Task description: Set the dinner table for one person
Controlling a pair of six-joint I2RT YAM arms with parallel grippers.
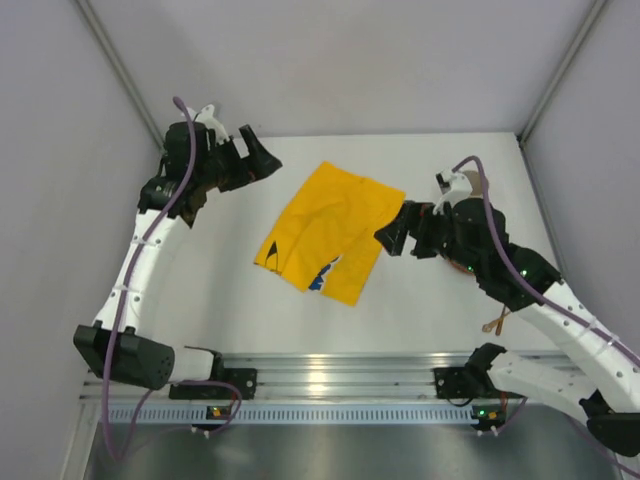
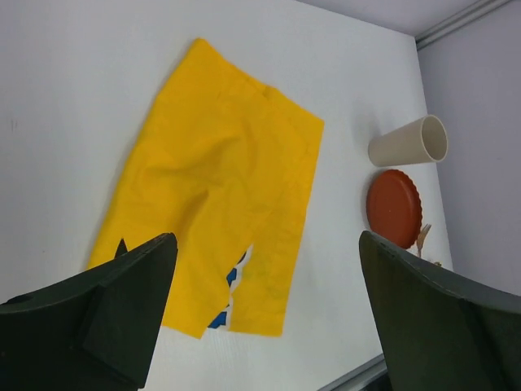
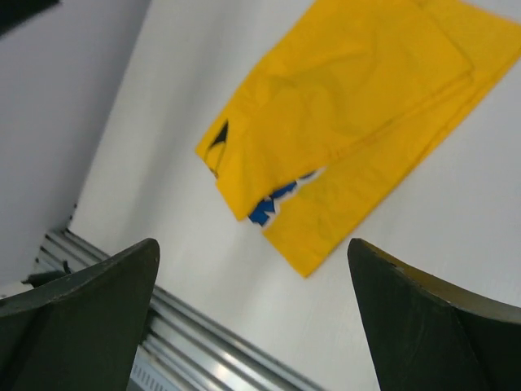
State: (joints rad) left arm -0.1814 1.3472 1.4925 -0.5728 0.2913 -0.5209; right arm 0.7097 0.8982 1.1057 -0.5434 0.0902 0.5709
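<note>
The white dinner table (image 1: 230, 320) carries a pair of yellow cloth shorts (image 1: 325, 232) near its middle, folded over unevenly, with a blue and white print showing at one edge (image 2: 232, 281). My left gripper (image 1: 258, 152) hovers above the table's far left, beyond the cloth's left corner, open and empty (image 2: 267, 240). Just off the cloth's right edge is my right gripper (image 1: 393, 228), also open with nothing between its fingers (image 3: 252, 244). Neither gripper touches the cloth (image 3: 350, 122).
A beige cup (image 2: 409, 142), a scalloped red plate (image 2: 394, 208) and a wooden fork (image 2: 423, 238) sit at the table's right side, mostly hidden under my right arm in the top view. A silver rail (image 1: 330, 370) runs along the near edge. Grey walls enclose three sides.
</note>
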